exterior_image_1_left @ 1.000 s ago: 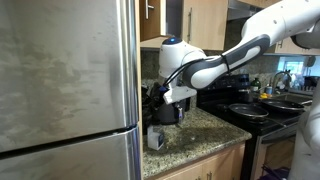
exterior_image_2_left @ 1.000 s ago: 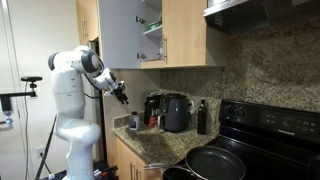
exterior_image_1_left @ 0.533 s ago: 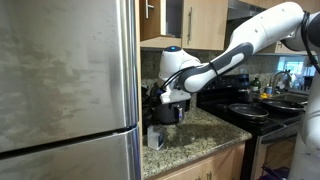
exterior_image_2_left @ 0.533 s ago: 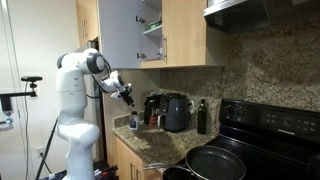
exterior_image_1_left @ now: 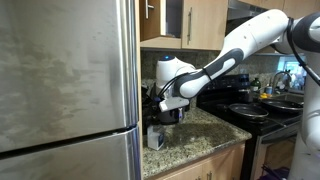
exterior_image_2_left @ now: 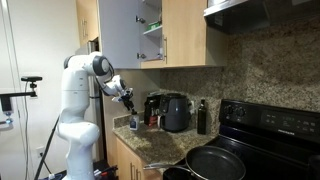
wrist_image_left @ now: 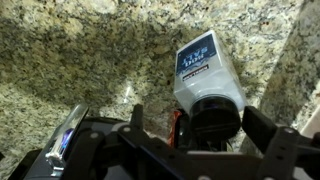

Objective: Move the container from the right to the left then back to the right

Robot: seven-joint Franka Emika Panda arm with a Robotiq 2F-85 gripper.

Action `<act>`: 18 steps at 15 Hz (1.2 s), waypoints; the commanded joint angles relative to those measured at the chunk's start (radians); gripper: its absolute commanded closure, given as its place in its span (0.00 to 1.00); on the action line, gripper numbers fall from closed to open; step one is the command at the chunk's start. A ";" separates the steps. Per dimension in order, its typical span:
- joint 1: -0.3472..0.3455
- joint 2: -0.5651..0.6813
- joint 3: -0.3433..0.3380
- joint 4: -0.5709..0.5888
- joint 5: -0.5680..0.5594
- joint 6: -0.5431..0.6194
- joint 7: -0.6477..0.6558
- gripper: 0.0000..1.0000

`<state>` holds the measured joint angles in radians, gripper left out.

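The container is a small whitish translucent plastic bottle with a blue label and a dark end, standing on the granite counter. In the wrist view it lies between my two fingers. In both exterior views it sits near the counter's front edge. My gripper is open, with its fingers spread wide on either side of the container. In both exterior views the gripper hangs a little above the container and does not grip it.
A black air fryer stands behind the container, with a dark bottle beside it. A steel fridge borders the counter on one side. A black stove with pans is on the other. An open cabinet hangs above.
The arm has swung in toward the counter and lowered, bringing the open gripper over the container. The container has not moved.
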<state>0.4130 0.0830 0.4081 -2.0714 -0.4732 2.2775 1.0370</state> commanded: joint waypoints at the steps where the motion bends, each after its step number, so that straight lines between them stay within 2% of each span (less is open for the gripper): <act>1: 0.016 0.099 -0.024 0.076 0.005 0.035 -0.030 0.00; 13: 0.042 0.186 -0.080 0.136 0.072 0.087 -0.076 0.00; 14: 0.045 0.184 -0.082 0.135 0.076 0.090 -0.079 0.25; 15: 0.047 0.182 -0.084 0.133 0.078 0.096 -0.084 0.26; 18: 0.051 0.182 -0.089 0.125 0.078 0.102 -0.090 0.48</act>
<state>0.4487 0.2544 0.3406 -1.9502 -0.4234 2.3595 0.9887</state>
